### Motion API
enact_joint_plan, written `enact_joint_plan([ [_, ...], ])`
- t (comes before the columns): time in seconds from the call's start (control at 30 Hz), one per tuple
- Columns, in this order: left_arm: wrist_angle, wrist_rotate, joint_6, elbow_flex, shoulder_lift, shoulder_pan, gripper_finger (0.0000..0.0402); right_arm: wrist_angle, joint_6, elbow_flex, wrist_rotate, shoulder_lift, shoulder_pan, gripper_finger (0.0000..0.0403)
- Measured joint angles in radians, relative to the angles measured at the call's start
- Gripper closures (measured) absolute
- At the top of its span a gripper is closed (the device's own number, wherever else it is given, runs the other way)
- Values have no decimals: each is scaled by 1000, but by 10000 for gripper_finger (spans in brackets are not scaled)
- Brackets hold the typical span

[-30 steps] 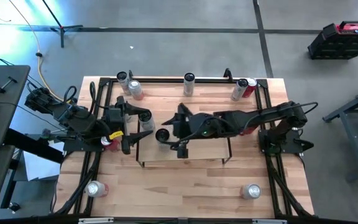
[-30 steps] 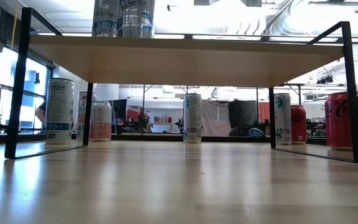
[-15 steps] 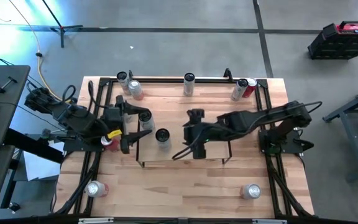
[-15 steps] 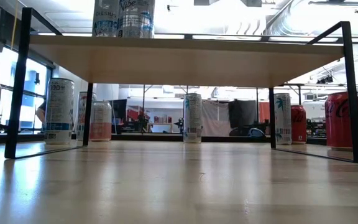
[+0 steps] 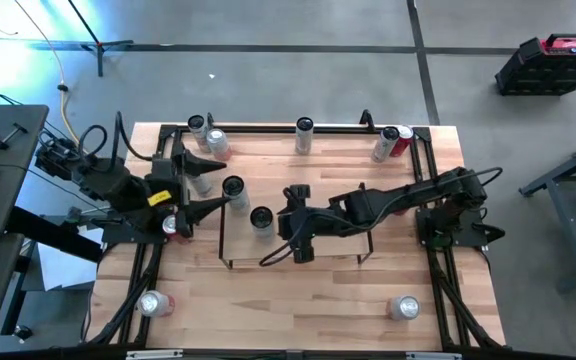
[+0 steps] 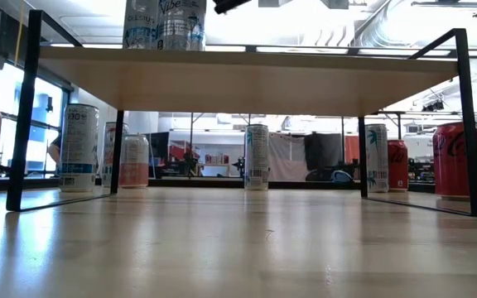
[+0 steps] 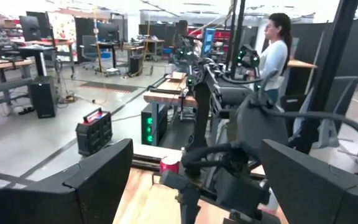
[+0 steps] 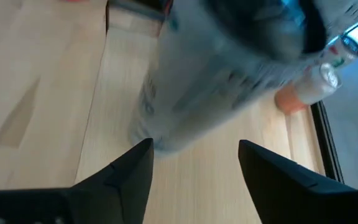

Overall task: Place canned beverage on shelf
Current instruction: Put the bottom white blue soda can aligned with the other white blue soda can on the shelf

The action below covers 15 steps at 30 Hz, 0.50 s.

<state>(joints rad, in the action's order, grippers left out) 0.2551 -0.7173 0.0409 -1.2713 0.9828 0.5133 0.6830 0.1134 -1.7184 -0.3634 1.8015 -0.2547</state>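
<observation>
Your right gripper [image 5: 293,222] hovers over the shelf [image 5: 328,245], jaws parted, empty; two cans [image 5: 261,218] stand there. Left gripper [image 5: 200,185] gapes wide, empty.

The high view looks straight down on the whole table [image 5: 298,300]. The low view sits at tabletop height, close to the near edge, facing level under the shelf [image 6: 247,79] into the room. Both share the two cans [image 5: 246,203] on the shelf. The left wrist view faces across to the right arm [image 7: 229,155]; the right wrist view looks closely down at a can [image 8: 216,68].
</observation>
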Motion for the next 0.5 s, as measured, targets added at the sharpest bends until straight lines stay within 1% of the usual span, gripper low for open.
enact_joint_plan([
  [0.1, -15, 11, -3, 0, -4, 0, 60, -20, 1, 0, 9, 0, 7, 199],
  [0.23, -16, 11, -12, 0, -6, 0, 60, -57, 5, -1, 55, 7, 20, 210],
  [0.5, -16, 12, -12, 0, -5, 0, 60, -124, 43, -1, 87, 14, 26, 220],
])
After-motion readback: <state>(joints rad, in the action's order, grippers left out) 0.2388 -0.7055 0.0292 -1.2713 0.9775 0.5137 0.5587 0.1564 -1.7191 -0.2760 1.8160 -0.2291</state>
